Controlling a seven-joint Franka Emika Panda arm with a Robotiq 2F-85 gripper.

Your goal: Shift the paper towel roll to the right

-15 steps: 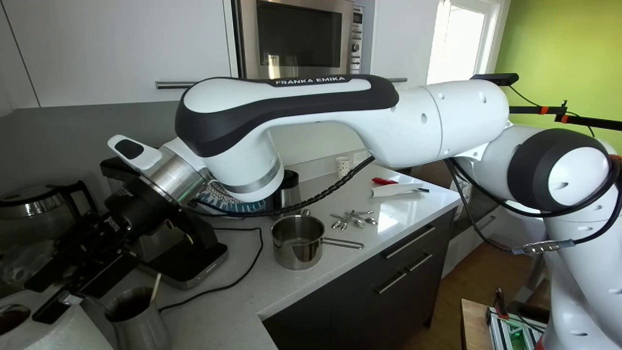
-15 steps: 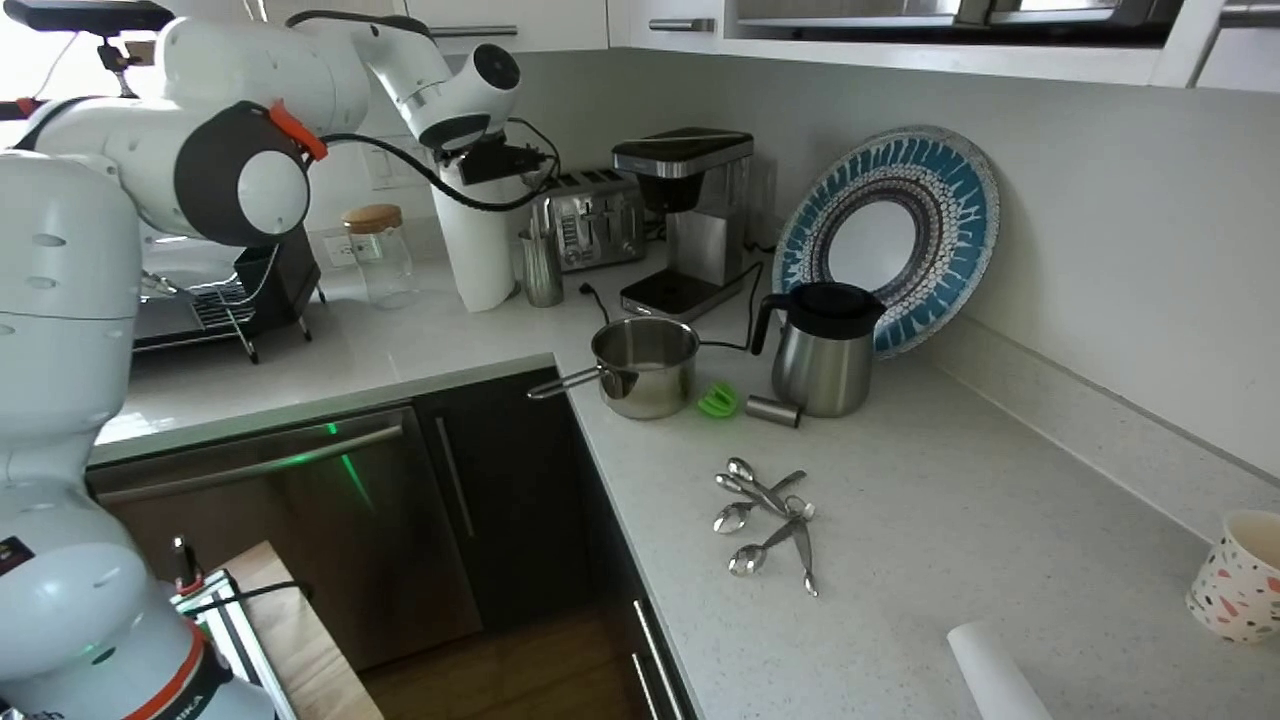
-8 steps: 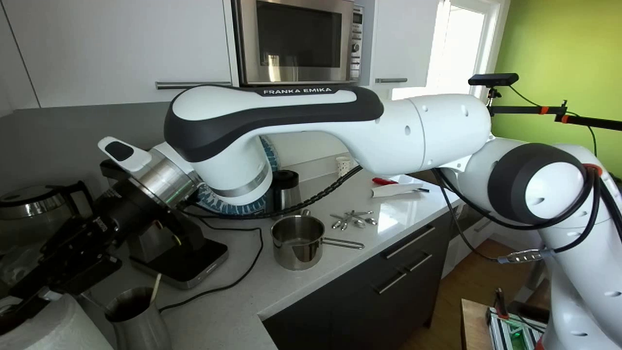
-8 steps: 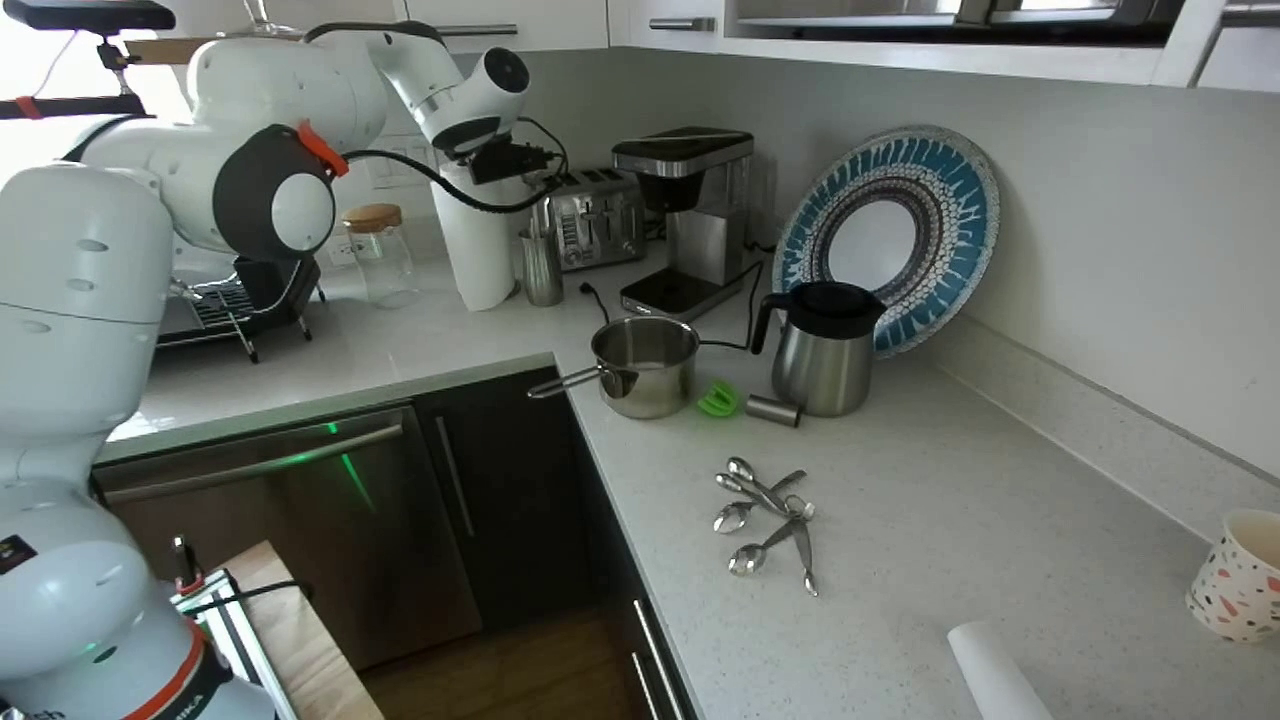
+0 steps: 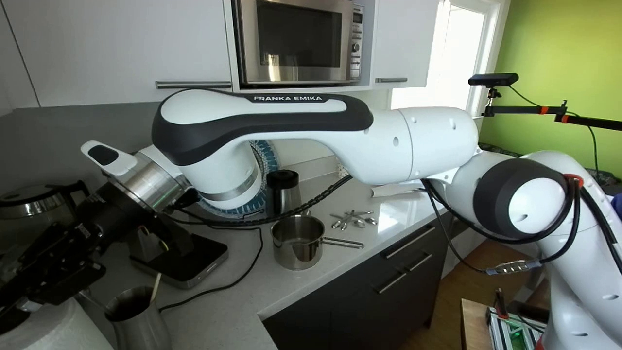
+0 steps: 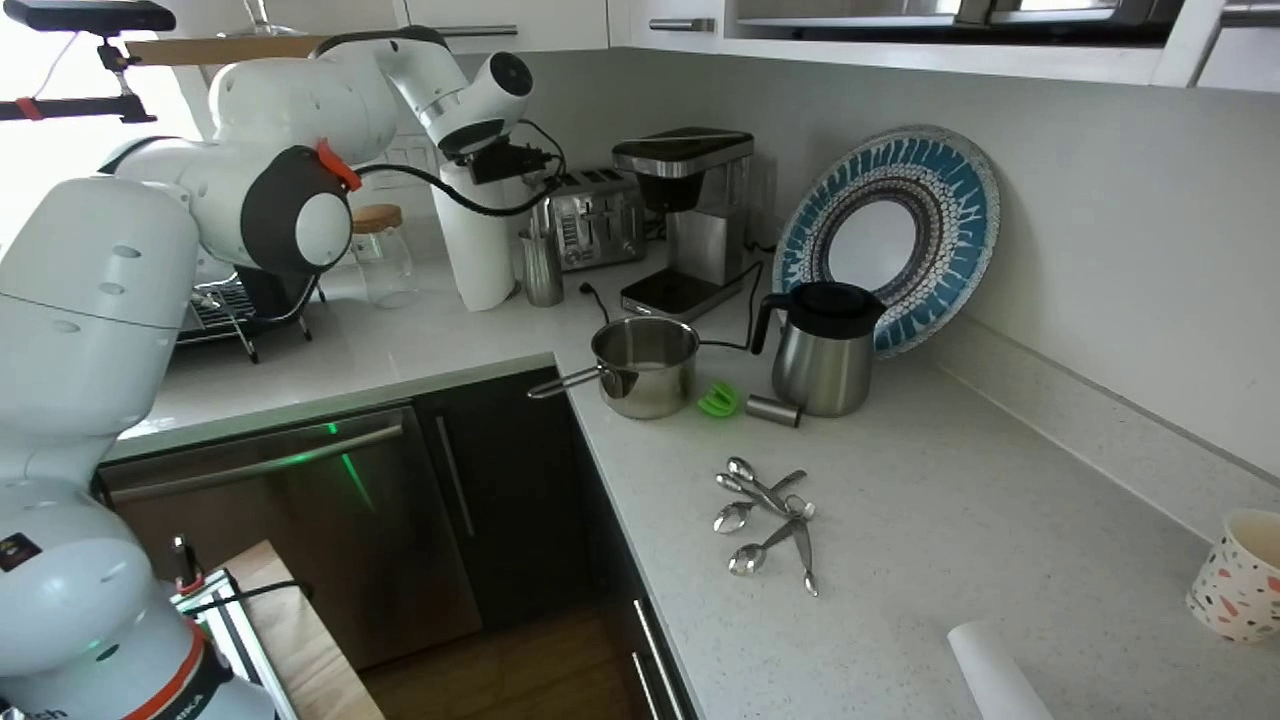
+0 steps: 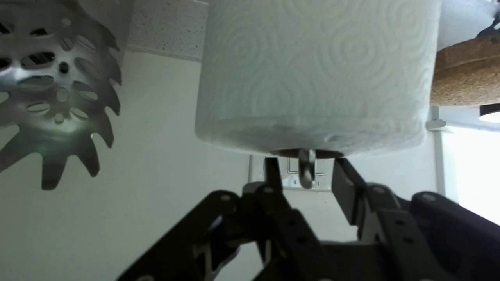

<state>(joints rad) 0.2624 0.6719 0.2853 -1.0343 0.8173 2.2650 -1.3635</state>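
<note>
The paper towel roll [image 6: 478, 250] stands upright on the back counter in an exterior view. Its top part shows at the bottom left of an exterior view [image 5: 63, 330], and it fills the upper middle of the wrist view [image 7: 316, 70]. A metal rod [image 7: 307, 171] sticks out of its hollow core. My gripper [image 7: 306, 162] is open at the roll's top end, one finger on each side of the rod. Gaps show between the rod and both fingers. Whether the fingertips touch the paper, I cannot tell. In an exterior view the gripper [image 5: 19, 304] is partly cut off by the left edge.
A steel utensil cup [image 6: 541, 265] stands close beside the roll, with a toaster [image 6: 595, 220] behind. A toothed metal utensil [image 7: 58, 109] is beside the roll in the wrist view. A cork-lidded jar [image 6: 380, 260], coffee maker [image 6: 700, 230] and steel pot [image 6: 645, 370] are nearby.
In an exterior view the gripper has moved left and slightly down over the roll's top. The arm's elbow side has lowered and swung toward the counter. The roll stays in place.
</note>
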